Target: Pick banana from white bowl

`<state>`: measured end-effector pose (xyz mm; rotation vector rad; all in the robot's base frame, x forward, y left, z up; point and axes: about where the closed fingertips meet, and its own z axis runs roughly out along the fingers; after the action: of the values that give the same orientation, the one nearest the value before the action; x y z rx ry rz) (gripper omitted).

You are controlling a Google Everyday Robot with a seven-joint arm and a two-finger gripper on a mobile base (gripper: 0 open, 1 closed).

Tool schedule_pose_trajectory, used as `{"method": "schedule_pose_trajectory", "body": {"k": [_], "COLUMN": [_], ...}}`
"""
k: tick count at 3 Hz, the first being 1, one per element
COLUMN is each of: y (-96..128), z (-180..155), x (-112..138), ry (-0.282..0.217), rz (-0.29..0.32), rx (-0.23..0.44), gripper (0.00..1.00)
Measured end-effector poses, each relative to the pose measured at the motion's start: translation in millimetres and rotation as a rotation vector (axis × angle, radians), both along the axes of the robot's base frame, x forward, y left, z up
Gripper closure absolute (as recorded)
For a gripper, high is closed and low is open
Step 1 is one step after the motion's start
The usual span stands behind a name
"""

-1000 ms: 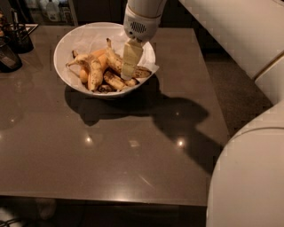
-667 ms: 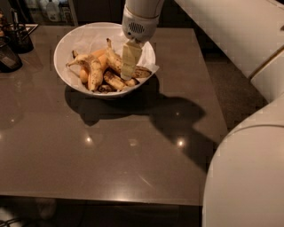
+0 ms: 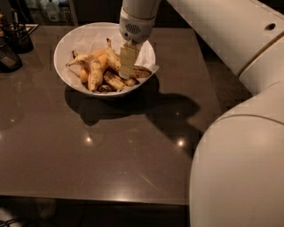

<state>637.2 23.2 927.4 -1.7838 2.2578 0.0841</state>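
The white bowl, lined with white paper, stands at the back middle of the dark table and holds several bananas. The banana is long, speckled and curved. Its stem points toward the back, and it runs under the gripper toward a dark brown end at the right. A shorter, paler banana lies to its left, and small dark ones lie at the front of the bowl. My gripper comes down from above into the bowl, right on the middle of the banana and hiding that part of it.
Dark containers stand at the table's back left corner. Bottles show behind the table. The brown table stretches toward me to its front edge. My arm's large white body fills the right side.
The gripper stays low in the bowl over the banana, shifted only slightly. The bananas and the bowl have not moved.
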Motion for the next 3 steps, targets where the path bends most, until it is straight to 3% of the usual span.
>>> {"method": "schedule_pose_trajectory", "body": {"k": [3], "y": [9], "z": [-15], "x": [11], "ry": [0.049], "rz": [-0.001], "rx": [-0.007], "gripper": [0.38]}}
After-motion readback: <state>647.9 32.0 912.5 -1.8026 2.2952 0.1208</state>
